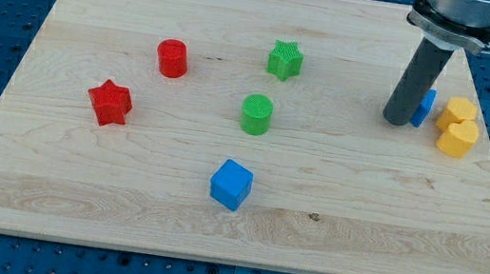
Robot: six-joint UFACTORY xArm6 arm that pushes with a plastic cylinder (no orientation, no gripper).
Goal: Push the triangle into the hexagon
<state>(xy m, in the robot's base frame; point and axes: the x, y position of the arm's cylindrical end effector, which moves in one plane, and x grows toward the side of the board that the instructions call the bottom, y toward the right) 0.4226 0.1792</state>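
A blue block [425,108], probably the triangle, lies at the view's right, mostly hidden behind my rod. My tip [398,121] rests on the board against the blue block's left side. Just right of the blue block are two yellow blocks touching each other. The upper one [458,110] looks many-sided, like a hexagon; the lower one looks like a heart. The blue block is close to the upper yellow block, about touching it.
On the wooden board [74,190] lie a red cylinder [172,58], a red star [109,103], a green star [285,60], a green cylinder [256,115] and a blue cube [231,184]. The yellow blocks sit near the board's right edge.
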